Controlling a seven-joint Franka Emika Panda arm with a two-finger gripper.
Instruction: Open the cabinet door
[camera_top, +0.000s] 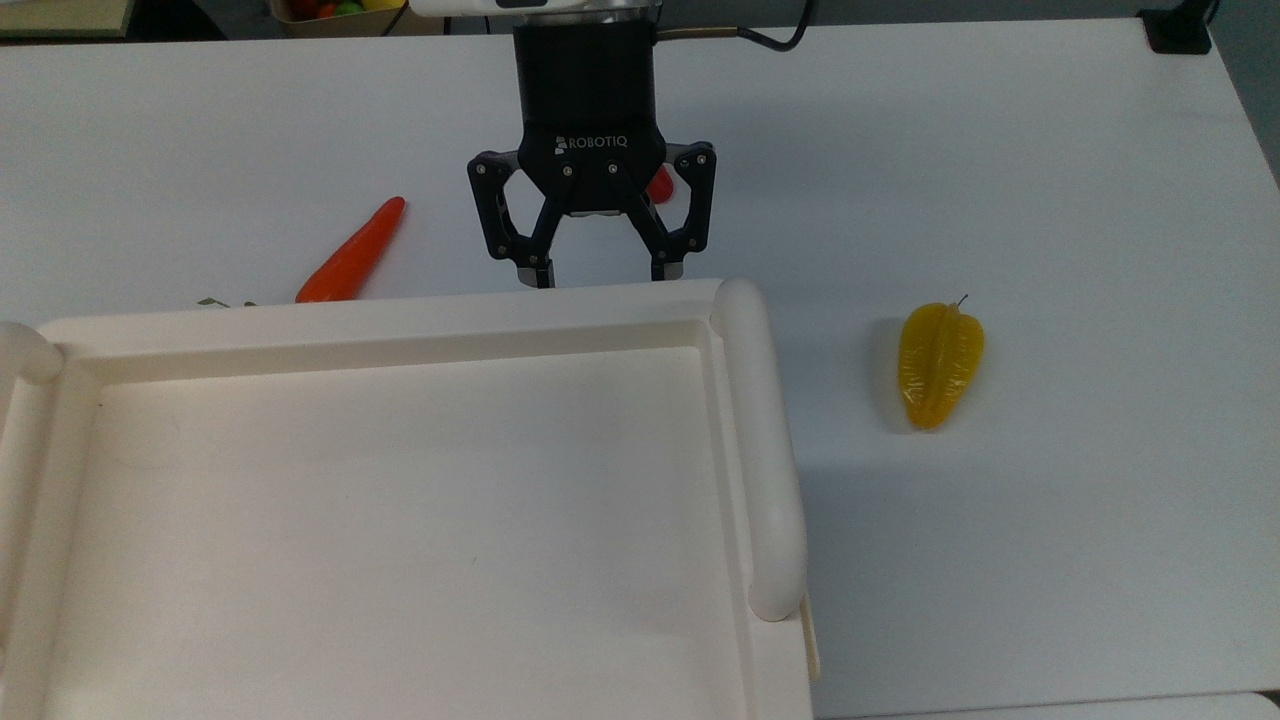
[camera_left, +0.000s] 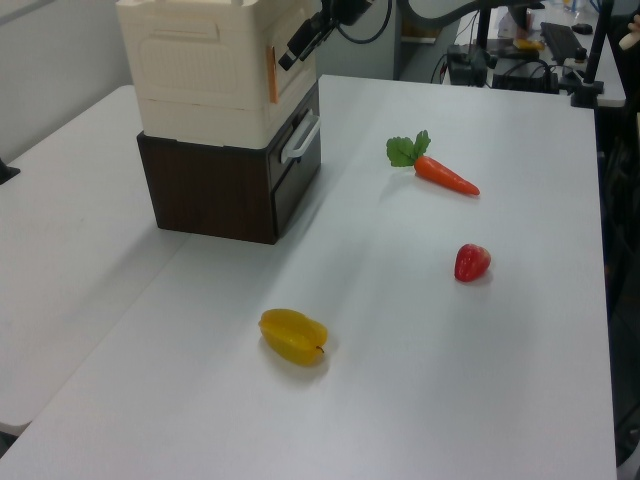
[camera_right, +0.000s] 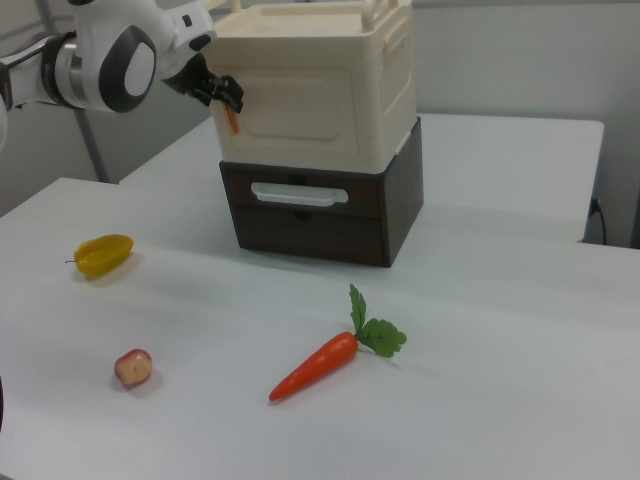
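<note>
The cabinet (camera_top: 762, 450) is a large cream-white box with a recessed top, stacked on a dark brown drawer unit (camera_right: 310, 232). Its cabinet door (camera_right: 305, 115) is the flat cream front panel and lies flush and closed, with a small orange tab (camera_right: 231, 121) at the right view's left edge. My black gripper (camera_top: 603, 279) is open, its fingertips right at the cabinet's front top edge in the top view. In the right view the gripper (camera_right: 224, 94) sits just by the orange tab. The left view shows the gripper (camera_left: 299, 44) against the door's upper part.
On the white table lie a carrot (camera_top: 352, 255), a yellow starfruit (camera_top: 940, 365) and a red strawberry (camera_top: 660, 186), which is partly behind the gripper. The drawer unit has a white handle (camera_right: 298, 194). Open table lies at the top view's right.
</note>
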